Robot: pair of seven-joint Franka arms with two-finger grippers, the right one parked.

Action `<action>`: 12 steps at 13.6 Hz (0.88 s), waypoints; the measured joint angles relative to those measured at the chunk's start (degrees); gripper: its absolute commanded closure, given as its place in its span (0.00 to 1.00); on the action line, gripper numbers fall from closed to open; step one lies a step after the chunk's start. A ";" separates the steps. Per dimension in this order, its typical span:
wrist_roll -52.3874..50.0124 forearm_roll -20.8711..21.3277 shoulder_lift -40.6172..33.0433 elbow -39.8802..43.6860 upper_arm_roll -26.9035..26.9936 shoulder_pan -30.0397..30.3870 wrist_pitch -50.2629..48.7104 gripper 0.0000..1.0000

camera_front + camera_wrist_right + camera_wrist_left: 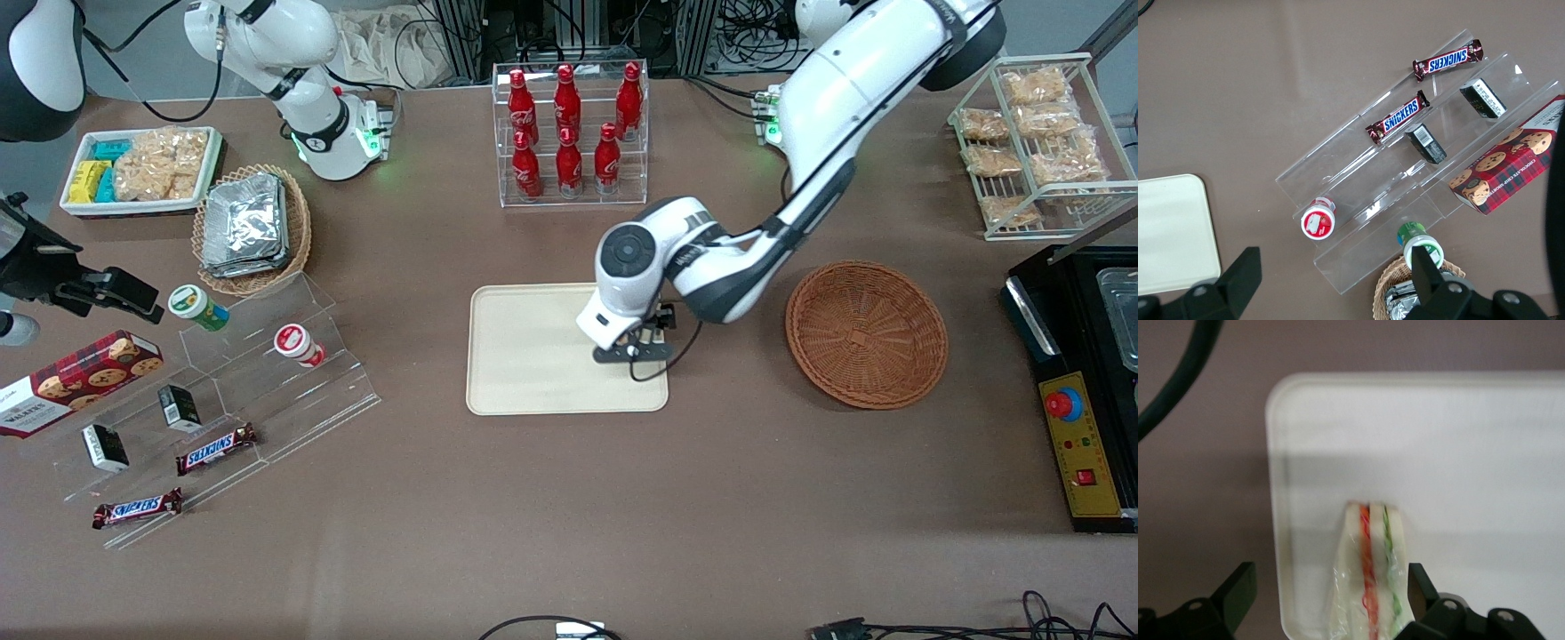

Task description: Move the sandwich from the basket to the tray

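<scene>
tool open over the tray edge nearest the basket, sandwich on the tray between its fingers. brown worktop, cables at its edges.

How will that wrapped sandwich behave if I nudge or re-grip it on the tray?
The sandwich is soft white bread in clear film, so it will probably squash under a firm squeeze, and the film may slip. Lying on the tray between the open gripper fingers, the wedge should slide rather than roll.
</scene>
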 measured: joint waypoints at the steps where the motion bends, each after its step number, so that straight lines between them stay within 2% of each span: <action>1: 0.06 -1.88 -1.16 2.17 -0.04 1.50 -1.75 0.00; 5: 0.06 -4.34 -7.87 6.57 0.05 8.15 -8.55 0.00; 7: 0.34 -5.46 -11.39 6.73 0.06 13.34 -12.42 0.00; 9: 1.37 -7.34 -14.12 6.73 0.04 18.06 -13.91 0.00; 12: 5.53 -10.19 -16.51 6.72 0.03 21.45 -14.82 0.00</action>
